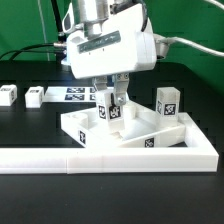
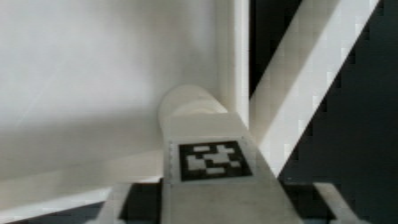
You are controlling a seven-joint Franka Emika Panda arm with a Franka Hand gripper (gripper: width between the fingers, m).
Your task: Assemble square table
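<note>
Your tool [image 1: 110, 100] is clenched on tagged leg [image 1: 109, 110] at centre of exterior view. Leg upright, tag facing camera. Lower end at tabletop [image 1: 135, 128]; contact not discernible. Tabletop lies lower centre on worktop [image 1: 30, 125], inside L-shaped wall [image 1: 120, 157]. Second leg [image 1: 168, 102] stands at tabletop's far corner, exterior view's right. Loose leg [image 1: 9, 96] and further loose leg [image 1: 35, 96] rest on worktop at exterior view's left, marker board [image 1: 78, 94] just beside. Wrist view confirms: tagged leg close to lens, white tabletop behind.
</note>
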